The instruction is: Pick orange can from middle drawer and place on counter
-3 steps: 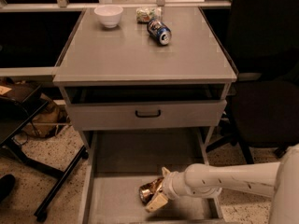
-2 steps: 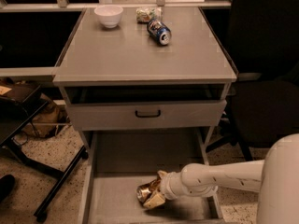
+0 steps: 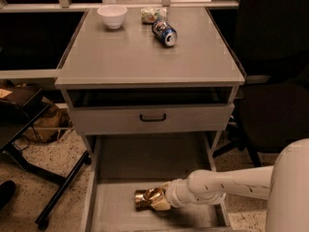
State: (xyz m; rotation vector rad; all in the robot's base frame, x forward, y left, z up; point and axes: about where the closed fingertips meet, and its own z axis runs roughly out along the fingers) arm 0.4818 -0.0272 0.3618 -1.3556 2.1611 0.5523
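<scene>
The orange can (image 3: 146, 198), golden and wrinkly, lies on its side on the floor of the open middle drawer (image 3: 145, 161) at the bottom of the camera view. My gripper (image 3: 161, 201) reaches in from the right on a white arm (image 3: 227, 185), and its pale fingers (image 3: 163, 205) are closed around the can's right end. The can sits low at the drawer floor. The counter (image 3: 140, 57) is the broad grey top above the drawers.
On the counter stand a white bowl (image 3: 112, 16), a snack bag (image 3: 152, 14) and a blue-and-black can (image 3: 164, 32) on its side. A shut drawer front with a black handle (image 3: 152, 117) overhangs the open drawer. A dark chair (image 3: 275, 81) stands to the right and a black stand base (image 3: 53, 187) to the left.
My arm has barely moved at the right. The gripper and the can have shifted slightly left in the drawer.
</scene>
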